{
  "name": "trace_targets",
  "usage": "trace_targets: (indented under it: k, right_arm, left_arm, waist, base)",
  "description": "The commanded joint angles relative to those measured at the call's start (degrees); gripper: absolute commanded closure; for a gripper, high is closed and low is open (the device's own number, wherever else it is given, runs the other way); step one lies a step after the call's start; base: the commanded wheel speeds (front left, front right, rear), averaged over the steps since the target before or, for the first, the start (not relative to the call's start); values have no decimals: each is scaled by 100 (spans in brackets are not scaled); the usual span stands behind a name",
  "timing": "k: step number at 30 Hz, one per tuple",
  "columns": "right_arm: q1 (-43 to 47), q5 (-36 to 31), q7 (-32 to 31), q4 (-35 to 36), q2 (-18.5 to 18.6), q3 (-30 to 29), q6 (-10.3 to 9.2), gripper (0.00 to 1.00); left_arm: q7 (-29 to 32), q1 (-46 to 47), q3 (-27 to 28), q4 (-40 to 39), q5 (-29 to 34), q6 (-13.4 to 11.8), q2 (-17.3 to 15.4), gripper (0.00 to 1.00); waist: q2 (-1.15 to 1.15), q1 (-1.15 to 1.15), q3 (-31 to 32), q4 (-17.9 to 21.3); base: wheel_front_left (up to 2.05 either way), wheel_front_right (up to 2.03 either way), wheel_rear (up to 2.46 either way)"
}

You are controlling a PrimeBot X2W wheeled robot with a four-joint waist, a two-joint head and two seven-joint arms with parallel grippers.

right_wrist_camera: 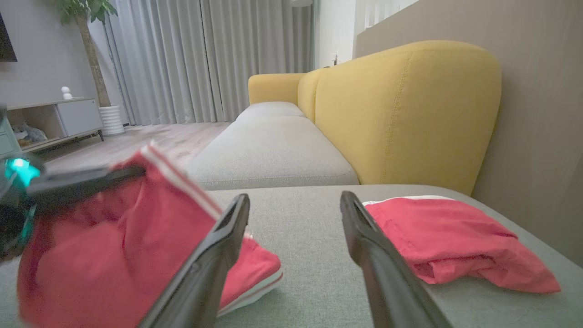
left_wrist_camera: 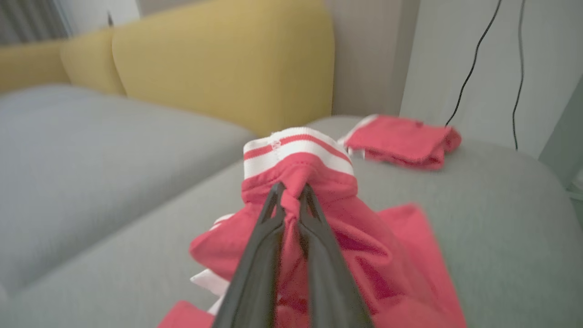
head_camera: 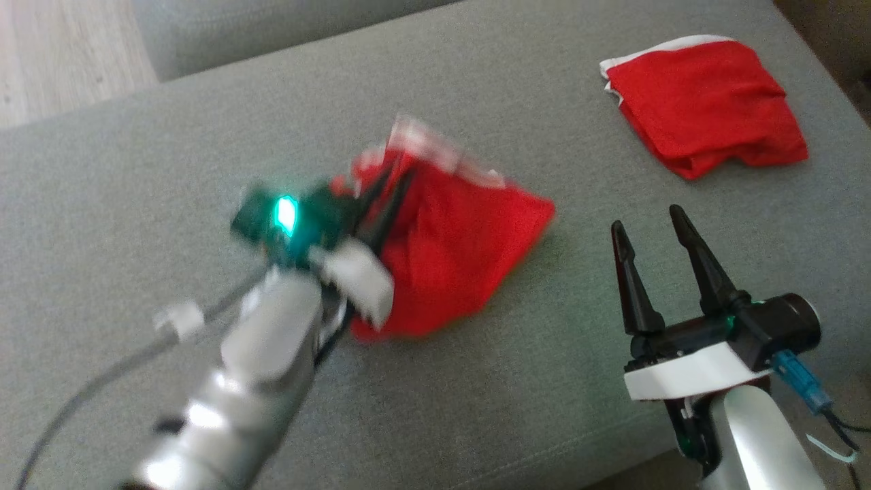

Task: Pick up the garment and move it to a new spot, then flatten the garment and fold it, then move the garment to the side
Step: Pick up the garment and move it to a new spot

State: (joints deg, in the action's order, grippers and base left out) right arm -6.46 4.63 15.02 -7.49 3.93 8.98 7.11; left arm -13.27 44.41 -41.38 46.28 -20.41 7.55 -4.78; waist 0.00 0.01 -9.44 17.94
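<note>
Left gripper [left_wrist_camera: 292, 187], blurred in head view, clamped on red garment [head_camera: 463, 252] bunched mid-cushion, near part hidden by the arm; right gripper [head_camera: 650, 221] spread, holding nothing, above bare seat cushion [head_camera: 204, 136] by front edge; folded red garment [head_camera: 708, 102] at far-right corner.

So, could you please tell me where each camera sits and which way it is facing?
Head view: up on the head, looking down on the grey seat; left claw gripping the red garment, right claw open.
Left wrist view: along its own fingers, pinching the waistband, towards the yellow backrest.
Right wrist view: low over the seat, own fingers spread, facing that backrest.
Shared: all three see the folded red garment.
</note>
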Motion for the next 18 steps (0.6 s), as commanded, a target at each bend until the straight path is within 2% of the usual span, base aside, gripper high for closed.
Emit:
trace_targets:
  k: [1,2,6,14,18]
  right_arm:
    - [-218,37,-3,142,-54,144,37,0]
    - [-234,39,-3,129,-59,148,37,0]
    - [-194,44,-3,86,-67,65,37,0]
    - [342,163,-3,-202,-66,-349,37,0]
    - [716,273,-3,-327,-54,-517,37,0]
  left_arm:
    - [-119,62,227,-37,-93,-93,-39,52]
    - [-143,-90,248,34,-136,-139,10,0]
    - [-168,-482,453,-250,-189,-387,107,0]
    - [-172,-2450,1609,-2285,311,-1222,125,0]
    - [-172,-3562,2251,-3160,560,-1478,145,0]
  waist:
    - [0,-1,-99,-21]
    - [0,-1,-106,-36]
    - [0,-1,-65,-188]
    - [0,-1,556,-835]
    - [0,-1,891,-1221]
  base:
    - [0,0,0]
    - [0,0,0]
    - [0,0,0]
    - [0,0,0]
    - [0,0,0]
